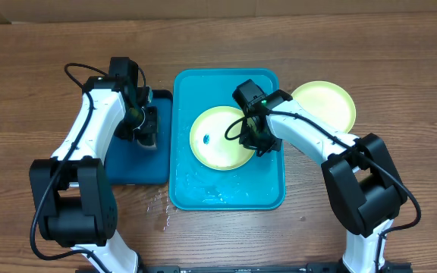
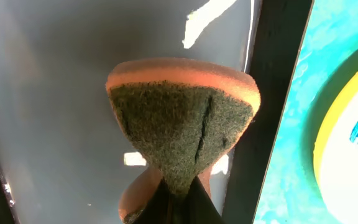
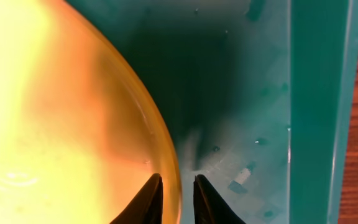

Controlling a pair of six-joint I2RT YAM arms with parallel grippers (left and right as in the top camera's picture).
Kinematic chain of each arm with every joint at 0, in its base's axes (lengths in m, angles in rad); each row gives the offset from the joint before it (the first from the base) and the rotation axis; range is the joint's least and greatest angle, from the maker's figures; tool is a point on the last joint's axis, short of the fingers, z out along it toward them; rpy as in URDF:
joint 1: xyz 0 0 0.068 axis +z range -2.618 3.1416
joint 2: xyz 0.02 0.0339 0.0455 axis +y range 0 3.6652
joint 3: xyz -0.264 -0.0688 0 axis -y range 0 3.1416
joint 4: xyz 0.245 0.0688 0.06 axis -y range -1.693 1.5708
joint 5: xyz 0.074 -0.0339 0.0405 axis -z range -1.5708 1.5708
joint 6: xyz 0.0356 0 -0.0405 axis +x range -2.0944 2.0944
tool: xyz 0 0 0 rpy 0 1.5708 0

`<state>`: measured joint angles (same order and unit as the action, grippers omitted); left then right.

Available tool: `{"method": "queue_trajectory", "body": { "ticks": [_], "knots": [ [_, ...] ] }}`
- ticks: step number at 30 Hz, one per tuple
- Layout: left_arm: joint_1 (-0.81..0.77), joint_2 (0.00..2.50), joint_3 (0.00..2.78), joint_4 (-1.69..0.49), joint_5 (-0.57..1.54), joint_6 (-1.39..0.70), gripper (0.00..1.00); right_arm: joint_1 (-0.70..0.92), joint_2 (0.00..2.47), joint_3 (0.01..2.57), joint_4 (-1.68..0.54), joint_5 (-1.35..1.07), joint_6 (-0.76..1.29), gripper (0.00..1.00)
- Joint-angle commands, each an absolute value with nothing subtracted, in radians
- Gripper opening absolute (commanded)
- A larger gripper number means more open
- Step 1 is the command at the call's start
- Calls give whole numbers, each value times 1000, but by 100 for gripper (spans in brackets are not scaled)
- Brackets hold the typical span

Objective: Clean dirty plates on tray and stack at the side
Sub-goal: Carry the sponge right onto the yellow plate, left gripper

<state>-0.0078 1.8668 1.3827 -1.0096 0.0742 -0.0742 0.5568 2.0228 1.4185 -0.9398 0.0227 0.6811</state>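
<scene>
Near edge of the wooden tabletop [image 1: 21, 227]: bare wood, with a few water spots close to the near left corner of the large bright turquoise rectangular plastic tray [image 1: 203, 189]. The tray sits mid-table. Its near half is empty but wet, with film and droplets.

Tray middle, slightly toward the left rim: a pale yellow-green round shallow plastic plate [image 1: 217, 148] lies flat, face up. A small blue smear [image 1: 205, 139] sits left of its centre, so it is not yet clean.

The right gripper [image 3: 176, 186] is at this plate's right edge. In the wrist view its fingers straddle the raised lip, one over the plate and one over the tray floor, with a narrow gap. Whether they bite the lip or only flank it, I cannot tell.

Handling, my judgement: thin plastic, so light, fairly stiff and not fragile. It is wet, so slippery. The lip is the only hold while it lies flat. The pinch should seat well over the lip, and the plate may skate on the wet floor.

Just left of the tray is a smaller dark-blue black-rimmed tray [image 1: 131, 163]. Over it, the left gripper [image 2: 180, 199] is pressed together on an orange sponge with a green scouring face [image 2: 182, 118], which is soft and squashes.

Far: a second pale yellow-green plastic plate [image 1: 325, 105] lies on bare tabletop, just off the tray's far right corner. No smear shows on it.
</scene>
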Motion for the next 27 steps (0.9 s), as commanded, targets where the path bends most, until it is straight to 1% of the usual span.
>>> {"method": "queue_trajectory", "body": {
  "ticks": [1, 7, 13, 15, 16, 17, 19, 22, 24, 26, 27],
  "knots": [
    [-12, 1851, 1377, -1008, 68, -59, 4, 561, 2022, 1419, -930, 25, 685, 18],
    [-12, 1851, 1377, -1007, 68, -58, 4, 561, 2022, 1419, -933, 25, 685, 6],
    [-12, 1851, 1377, -997, 68, -47, 4, 561, 2022, 1419, -934, 20, 685, 5],
    [-12, 1851, 1377, -981, 68, -47, 4, 561, 2022, 1419, -933, 21, 685, 5],
    [-12, 1851, 1378, -974, 68, -47, 4, 561, 2022, 1419, -933, 21, 685, 8],
    [-12, 1851, 1382, -971, 68, -47, 4, 561, 2022, 1419, -929, 21, 685, 15],
    [-12, 1851, 1397, -973, 70, -48, 4, 561, 2022, 1419, -921, 21, 685, 20],
    [-19, 1843, 1433, -981, 116, -62, 4, 561, 2022, 1419, -917, 8, 685, 20],
    [-26, 1832, 1452, -980, 191, -68, 4, 561, 2022, 1419, -910, -3, 685, 16],
    [-40, 1822, 1467, -979, 273, -68, 4, 561, 2022, 1419, -902, -5, 685, 5],
    [-52, 1819, 1472, -979, 302, -68, 4, 561, 2022, 1418, -899, -5, 685, 4]
  ]
}}
